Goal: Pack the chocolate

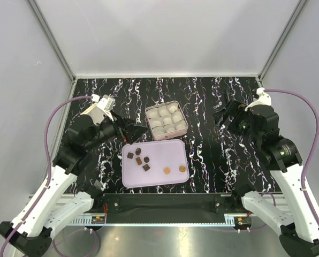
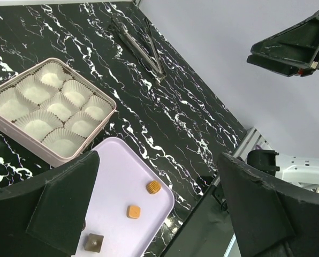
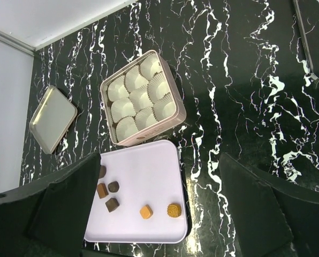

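left pincer (image 1: 134,130) wide open, holding nothing, hanging above the bench (image 1: 213,160). right pincer (image 1: 221,116) same: jaws spread, empty. chocolate (image 1: 146,167) all sits on the lilac tray (image 1: 159,152), just below and ahead of the left pincer, well apart from the right one. dark pieces are nearest the left pincer, two orange-tan ones further out. tin (image 3: 146,135) lies between the two pincers (touching the tray or not, can't tell), no chocolate in its paper cups (image 3: 141,99).
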